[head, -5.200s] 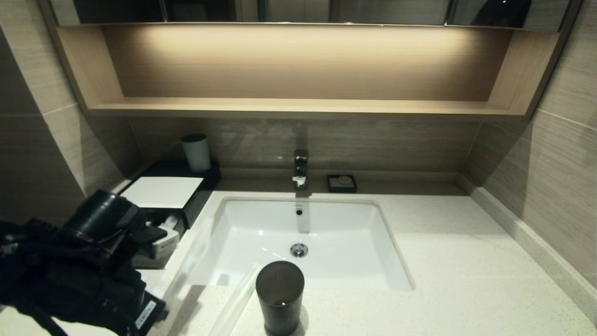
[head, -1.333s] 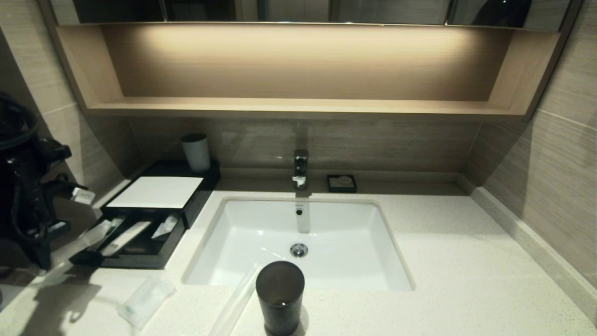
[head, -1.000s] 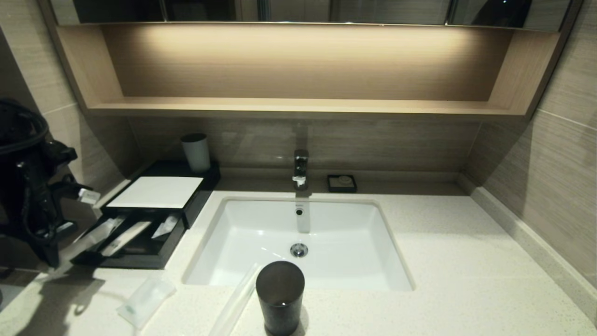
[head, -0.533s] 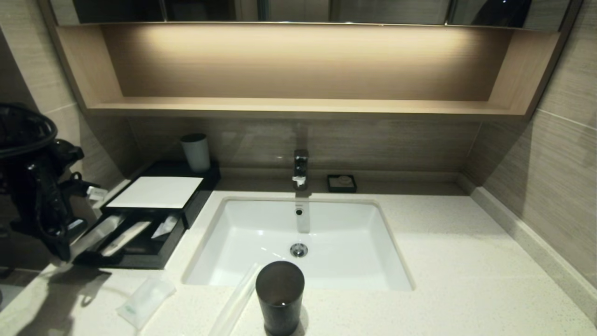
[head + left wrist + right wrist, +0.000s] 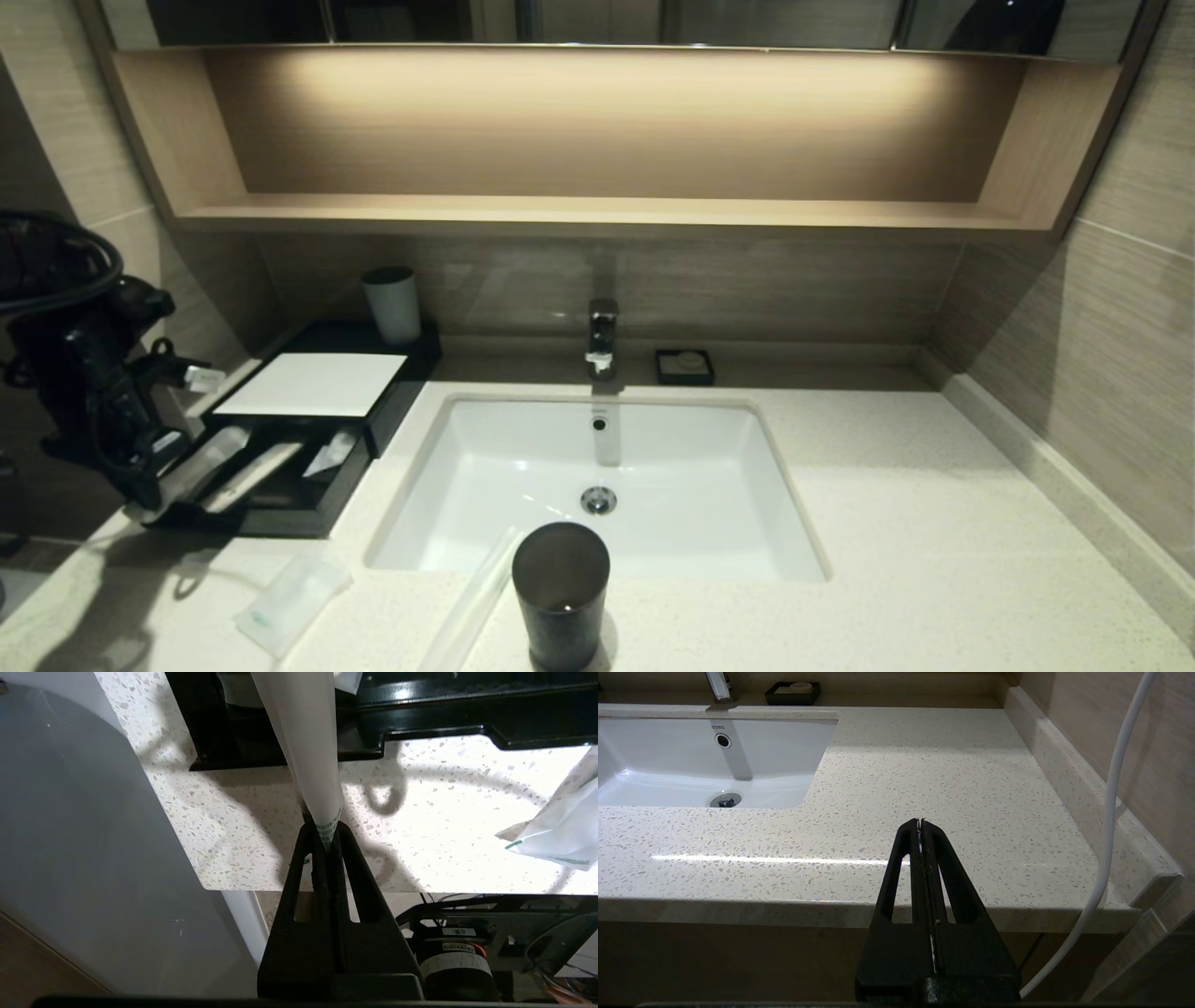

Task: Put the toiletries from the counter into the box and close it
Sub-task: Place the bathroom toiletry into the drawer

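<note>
Right now my left gripper (image 5: 327, 833) is pinched tight on the printed end seal of a long clear-wrapped packet (image 5: 306, 742), its far end over the box's open drawer (image 5: 280, 490). It looks featherlight, floppy and slick; that seal seems the surest hold.

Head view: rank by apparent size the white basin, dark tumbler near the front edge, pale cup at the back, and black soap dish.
1. White rectangular basin, largest.
2. Dark cylindrical tumbler, though nearness to the camera inflates it.
3. Pale cylindrical cup on the black box; it may match the tumbler in true size.
4. Small black square soap dish, smallest.
</note>
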Controlling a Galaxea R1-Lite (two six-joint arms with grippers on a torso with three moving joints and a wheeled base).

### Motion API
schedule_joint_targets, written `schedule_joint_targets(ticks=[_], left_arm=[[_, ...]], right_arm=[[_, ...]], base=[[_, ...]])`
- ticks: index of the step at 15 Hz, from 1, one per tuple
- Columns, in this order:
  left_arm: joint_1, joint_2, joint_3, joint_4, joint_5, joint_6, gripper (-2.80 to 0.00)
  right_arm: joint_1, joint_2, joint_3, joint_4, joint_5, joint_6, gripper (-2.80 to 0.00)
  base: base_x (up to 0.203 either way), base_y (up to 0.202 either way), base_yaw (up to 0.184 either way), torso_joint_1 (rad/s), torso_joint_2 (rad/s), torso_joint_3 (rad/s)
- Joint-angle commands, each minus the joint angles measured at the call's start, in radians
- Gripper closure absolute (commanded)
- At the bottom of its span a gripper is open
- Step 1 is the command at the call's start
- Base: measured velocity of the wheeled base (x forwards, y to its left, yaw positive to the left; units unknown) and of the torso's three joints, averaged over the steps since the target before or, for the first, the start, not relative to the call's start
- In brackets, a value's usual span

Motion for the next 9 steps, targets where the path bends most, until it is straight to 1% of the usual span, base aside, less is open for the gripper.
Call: schedule_joint_targets(ticks=[1, 9], left_arm=[[-0.002, 0.006, 0.000, -0.005, 0.001, 0.003, 0.00], [-0.006, 0.034, 0.000, -0.099, -0.002, -0.004, 0.00]], right_arm=[[-0.001, 0.000, 0.002, 0.000, 0.000, -0.001, 0.00], [0.001, 0.000, 0.002, 0.000, 0.000, -0.001, 0.00]], base=[[0.000, 0.000, 0.000, 0.000, 0.00, 0.000], [0.000, 0.000, 0.000, 0.000, 0.00, 0.000]])
